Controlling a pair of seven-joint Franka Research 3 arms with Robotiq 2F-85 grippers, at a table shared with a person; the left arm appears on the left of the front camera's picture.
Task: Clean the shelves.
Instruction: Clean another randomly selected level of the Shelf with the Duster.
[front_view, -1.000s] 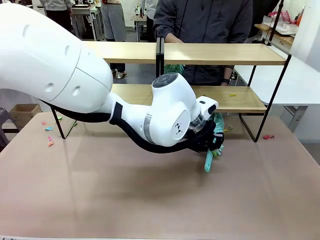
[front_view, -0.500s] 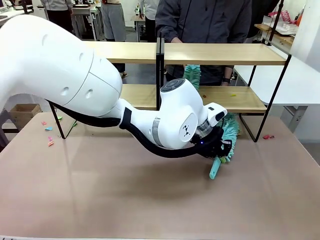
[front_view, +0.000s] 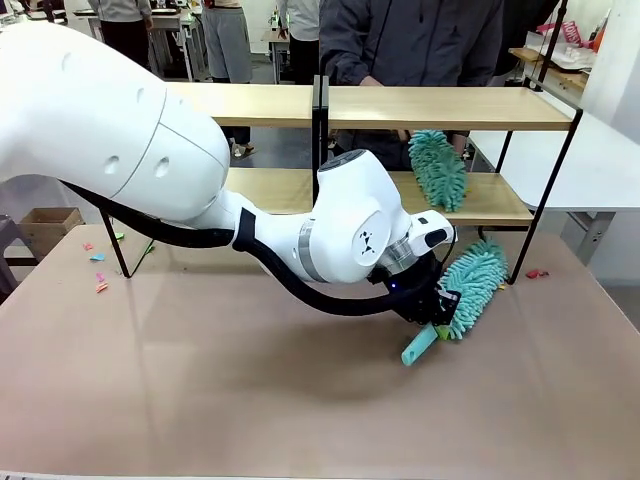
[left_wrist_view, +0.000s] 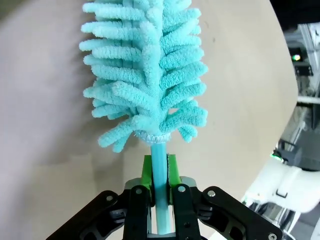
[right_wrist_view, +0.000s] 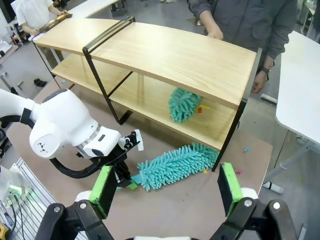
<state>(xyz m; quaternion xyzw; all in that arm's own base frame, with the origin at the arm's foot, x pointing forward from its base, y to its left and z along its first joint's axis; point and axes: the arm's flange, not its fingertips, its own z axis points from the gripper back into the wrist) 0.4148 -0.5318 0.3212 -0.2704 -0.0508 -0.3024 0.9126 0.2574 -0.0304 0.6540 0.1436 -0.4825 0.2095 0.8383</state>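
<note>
My left arm (front_view: 120, 150) is fat, glossy white shells with a dark grey round cap (front_view: 343, 163), a small black mark (front_view: 367, 240) and a black cable (front_view: 300, 292) looped underneath. My fingers (left_wrist_view: 137, 210) are black bolted linkages faced with bright green pads (left_wrist_view: 147, 172).

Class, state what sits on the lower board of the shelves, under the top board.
A fluffy teal duster is there, beside a small yellow scrap. The top board covers whatever holds its handle.
</note>
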